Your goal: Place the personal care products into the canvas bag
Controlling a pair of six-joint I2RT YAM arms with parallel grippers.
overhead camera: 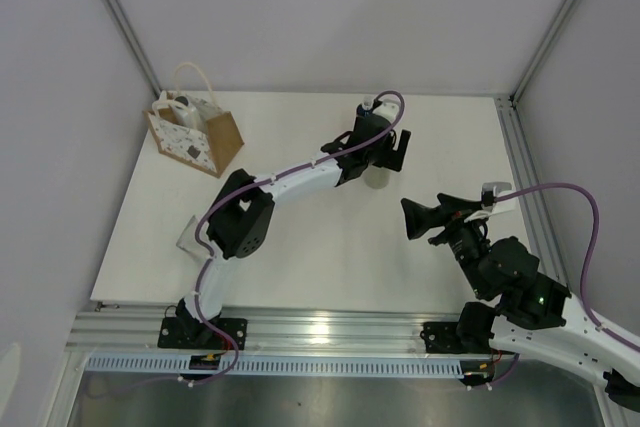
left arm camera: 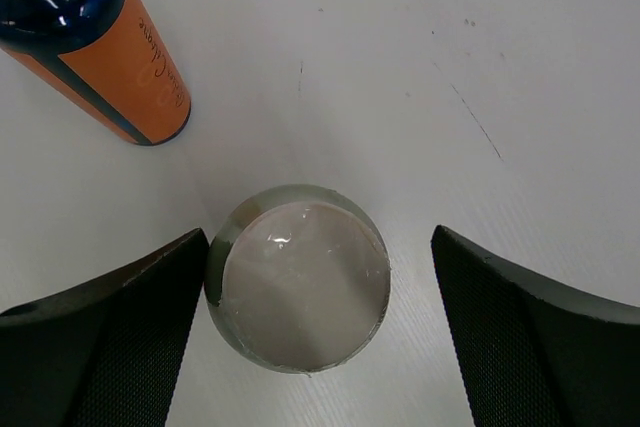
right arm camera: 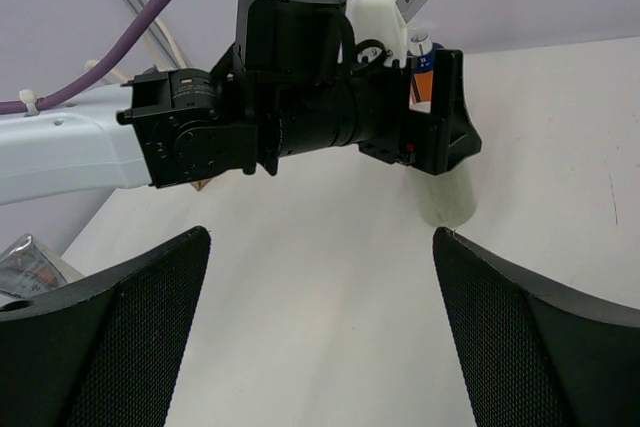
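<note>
as they gape, left jaws straddle the cream cylinder.

The orange bottle is shining like glossy plastic, and its dark blue cap is throwing back sharp highlights. The cream-white cylinder is showing a smooth, satin top with only a small glint. The table is looking matt white, with a faint grain and fine scratches. The pads of the left gripper are looking like matt black plastic with a fine dimpled texture, as are those of the right gripper. The canvas bag is looking matt and cloth-like. The rail along the table's near edge is gleaming as bare metal.
</note>
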